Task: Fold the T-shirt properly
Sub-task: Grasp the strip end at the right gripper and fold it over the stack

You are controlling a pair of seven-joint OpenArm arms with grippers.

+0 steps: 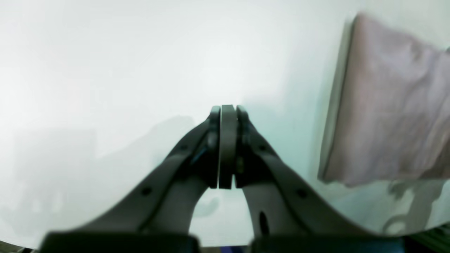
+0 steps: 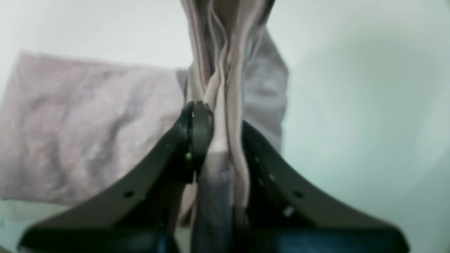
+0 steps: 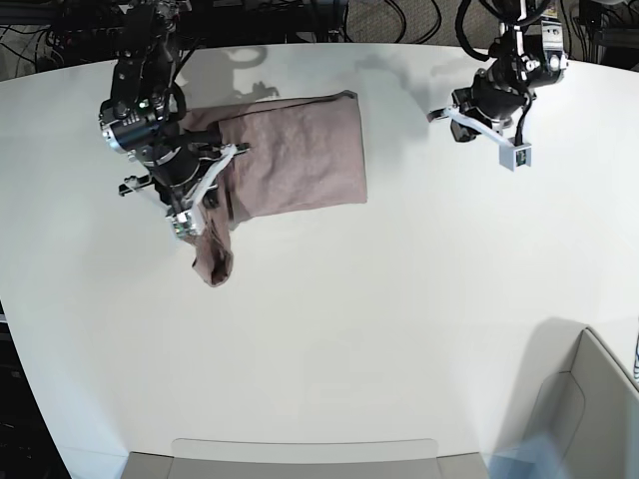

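The dusty-pink T-shirt [image 3: 300, 160] lies folded into a rough rectangle at the back left of the white table [image 3: 399, 299]. My right gripper [image 3: 212, 200] stands at its left end, shut on a bunched part of the cloth. In the right wrist view several folds of the T-shirt [image 2: 88, 126] are pinched in the right gripper [image 2: 219, 116]. A lifted bundle of cloth [image 3: 212, 261] trails toward the front. My left gripper [image 1: 227, 109] is shut with nothing in it, over bare table. The T-shirt [image 1: 386, 105] is apart to its left. In the base view the left gripper [image 3: 440, 114] hangs at the back right.
A grey open box [image 3: 589, 399] stands at the table's front right corner. A pale flat tray [image 3: 300, 454] sits at the front edge. Dark cables and equipment [image 3: 300, 20] run behind the table's curved back edge.
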